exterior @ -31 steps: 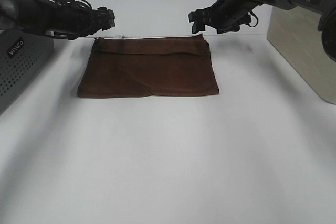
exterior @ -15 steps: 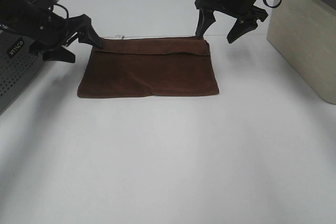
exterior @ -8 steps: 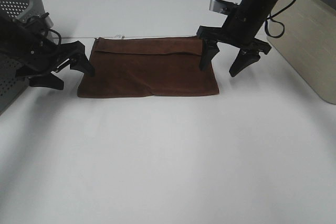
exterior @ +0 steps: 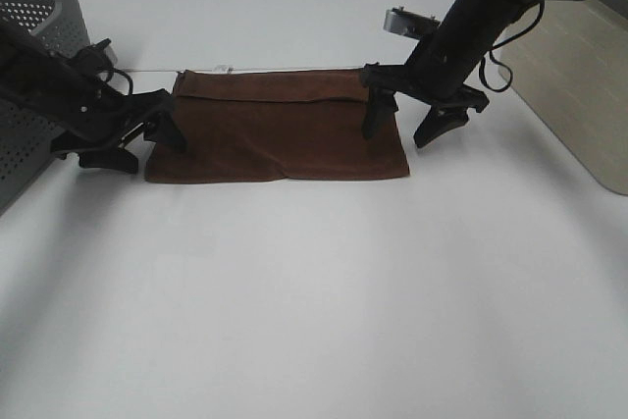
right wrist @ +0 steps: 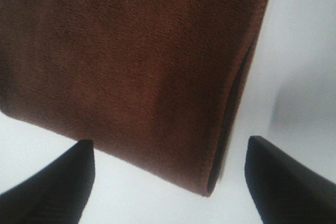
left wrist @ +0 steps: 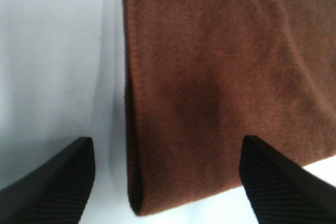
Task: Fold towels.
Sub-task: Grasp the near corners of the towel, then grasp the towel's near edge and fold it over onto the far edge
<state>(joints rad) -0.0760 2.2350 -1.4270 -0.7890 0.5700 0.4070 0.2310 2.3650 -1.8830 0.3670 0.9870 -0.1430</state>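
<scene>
**Both arms low, both sets of jaws spread**

High view: the left arm point(exterior: 59, 95) comes in from the left edge, forearm close to level, wrist low. The left gripper point(exterior: 152, 152) is angled inward and down, jaws wide apart. The right arm point(exterior: 481, 17) drops steeply from the upper right. The right gripper point(exterior: 396, 136) points down, jaws equally wide. Wrist views: brown towel and white table on both sides.

One brown towel point(exterior: 280, 134), two robot arms point(exterior: 59, 95) point(exterior: 481, 17), one grey basket point(exterior: 39, 7), one beige box point(exterior: 579, 95), one white table point(exterior: 314, 291).
</scene>
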